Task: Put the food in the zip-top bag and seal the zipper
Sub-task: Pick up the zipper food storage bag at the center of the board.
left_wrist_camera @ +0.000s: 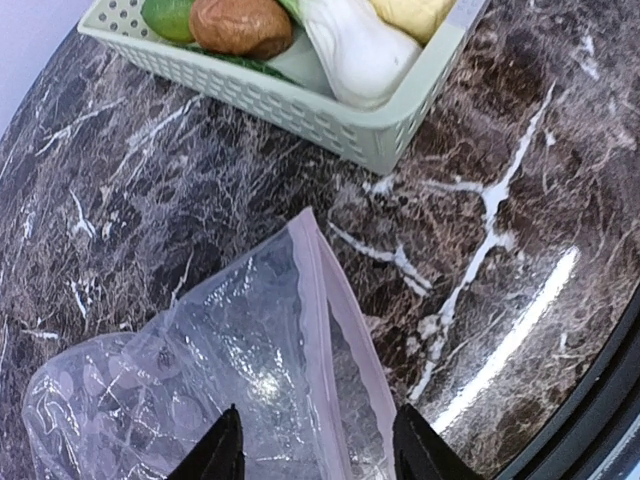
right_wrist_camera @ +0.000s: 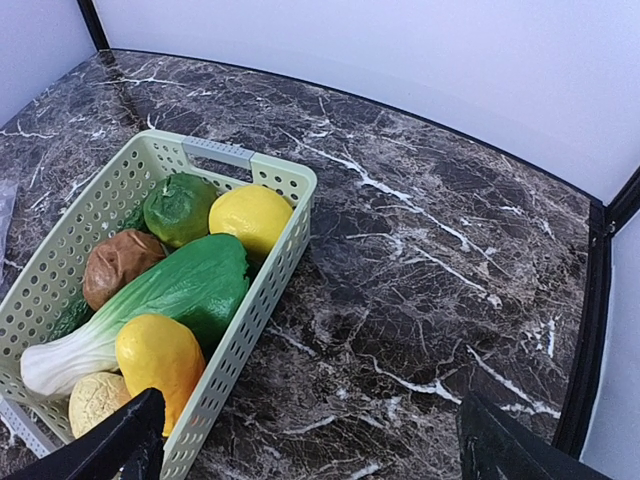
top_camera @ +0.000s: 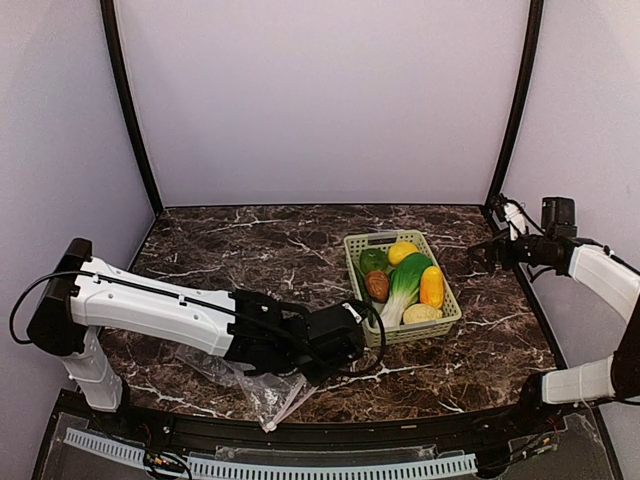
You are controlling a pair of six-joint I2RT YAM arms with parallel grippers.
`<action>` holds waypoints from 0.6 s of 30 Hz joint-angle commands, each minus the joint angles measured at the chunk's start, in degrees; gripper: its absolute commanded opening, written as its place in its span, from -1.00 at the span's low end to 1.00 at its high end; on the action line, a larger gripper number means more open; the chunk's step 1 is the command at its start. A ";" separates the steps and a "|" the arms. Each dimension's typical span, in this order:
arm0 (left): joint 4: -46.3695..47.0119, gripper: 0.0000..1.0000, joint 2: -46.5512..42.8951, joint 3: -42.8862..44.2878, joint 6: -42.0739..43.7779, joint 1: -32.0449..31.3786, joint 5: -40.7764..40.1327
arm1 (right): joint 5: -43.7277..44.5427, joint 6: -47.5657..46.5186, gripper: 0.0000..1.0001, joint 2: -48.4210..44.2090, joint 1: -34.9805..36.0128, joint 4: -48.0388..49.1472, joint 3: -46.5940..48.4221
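On a marbled table (top_camera: pixel 250 250), seen from above, all the food (top_camera: pixel 408 278) is shown lying in the basket (top_camera: pixel 415 333). Nothing is bagged and nothing is sealed, so the whole task is judged to be left. The bag (top_camera: pixel 262 395) is spread flat at the near edge, under the left gripper (top_camera: pixel 295 372), whose arm is stretched low across the table from its base. The right gripper (top_camera: pixel 490 255) is held raised at the far right, beside the basket and apart from it.

From the left wrist, the fingers (left_wrist_camera: pixel 222 450) are seen parted, astride the zipper (left_wrist_camera: pixel 322 330); contact with the bag cannot be told.

From the right wrist, the jaws are seen spread wide and empty, and are aimed down at the bare table beside the basket.
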 commanded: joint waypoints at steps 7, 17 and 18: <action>-12.74 -0.06 7.24 3.88 -11.41 -0.34 -1.99 | -0.18 -1.58 0.97 0.35 0.87 -0.62 1.11; -23.02 -0.86 11.74 7.40 -15.13 -0.34 -5.91 | -1.81 -2.71 0.97 0.12 1.03 -1.23 0.94; -23.40 -0.92 11.16 7.43 -15.03 -0.30 -7.00 | -2.49 -3.17 0.95 0.14 1.17 -1.58 1.00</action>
